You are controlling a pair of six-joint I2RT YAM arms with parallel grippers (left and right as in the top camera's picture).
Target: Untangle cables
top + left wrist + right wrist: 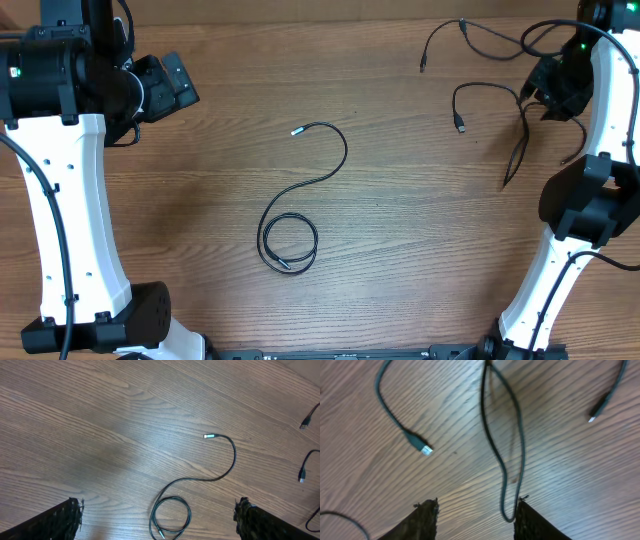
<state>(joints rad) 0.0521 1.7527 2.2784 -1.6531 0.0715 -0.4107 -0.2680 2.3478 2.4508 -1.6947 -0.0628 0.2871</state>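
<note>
Your left gripper (pixel 159 507) is spread wide to the left of the coiled cable (pixel 234 457) mid-table, holding nothing. Your right gripper (pixel 477 505) is part open, with a cable loop (pixel 523 450) right beside one finger. More cables (pixel 480 85) are sprawled nearby.

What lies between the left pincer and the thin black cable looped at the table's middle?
Nothing: only bare brown wooden tabletop separates the open left pincer from that thin black looped cable, clearest in the overhead view.
</note>
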